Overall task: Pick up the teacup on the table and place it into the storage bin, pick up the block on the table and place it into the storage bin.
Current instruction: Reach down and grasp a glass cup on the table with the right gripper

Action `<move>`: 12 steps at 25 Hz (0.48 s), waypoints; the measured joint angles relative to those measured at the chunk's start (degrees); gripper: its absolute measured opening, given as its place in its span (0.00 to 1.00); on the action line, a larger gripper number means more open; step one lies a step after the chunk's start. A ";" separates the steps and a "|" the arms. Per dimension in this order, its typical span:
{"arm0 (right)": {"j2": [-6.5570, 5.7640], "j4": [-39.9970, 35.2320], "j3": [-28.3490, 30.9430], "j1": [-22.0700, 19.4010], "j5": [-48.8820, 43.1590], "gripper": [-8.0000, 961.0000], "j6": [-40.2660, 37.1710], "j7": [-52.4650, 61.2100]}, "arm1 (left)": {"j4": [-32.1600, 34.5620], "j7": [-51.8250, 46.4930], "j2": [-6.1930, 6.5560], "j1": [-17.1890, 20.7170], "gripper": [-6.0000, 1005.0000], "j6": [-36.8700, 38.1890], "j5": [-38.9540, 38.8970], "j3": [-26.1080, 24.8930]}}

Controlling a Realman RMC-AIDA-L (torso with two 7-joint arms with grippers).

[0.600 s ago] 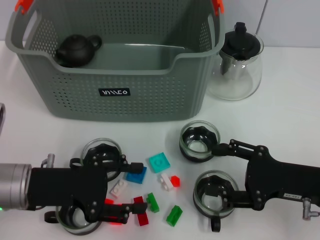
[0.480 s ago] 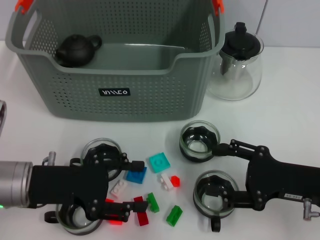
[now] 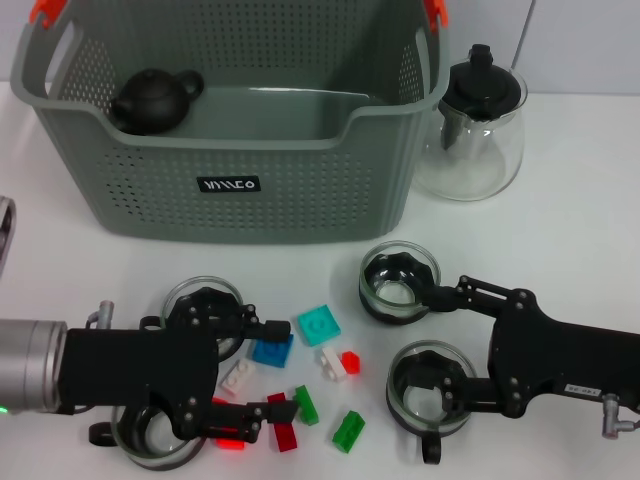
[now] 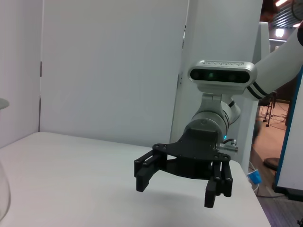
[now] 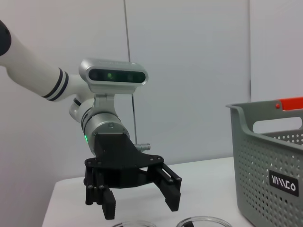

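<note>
High over the white surface [image 3: 560, 230], well short of the storage bin [image 3: 230, 190], both grippers hang spread wide, left gripper [image 3: 250, 380] well above crowded blocks [image 3: 318, 325], right gripper [image 3: 440, 345] well above two teacups [image 3: 398, 280], so closing would touch nothing.

White table [image 3: 580, 200] against plain pale walls [image 4: 109, 66].

Head camera looks down; wrist cameras face each other.
</note>
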 joint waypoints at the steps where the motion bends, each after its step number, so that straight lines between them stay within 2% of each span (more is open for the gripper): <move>1: 0.00 0.17 0.01 0.07 0.03 0.92 0.01 0.00 | 0.00 0.00 0.00 0.00 0.78 0.00 0.00 0.02; 6: -0.07 1.33 1.07 0.55 0.39 0.92 -0.14 2.60 | 0.20 -0.58 0.37 0.37 0.78 1.61 0.16 -0.86; 12: -0.21 -6.28 0.03 1.49 -4.01 0.91 -0.71 16.70 | 3.13 -1.49 2.35 5.42 0.78 6.47 0.67 -11.96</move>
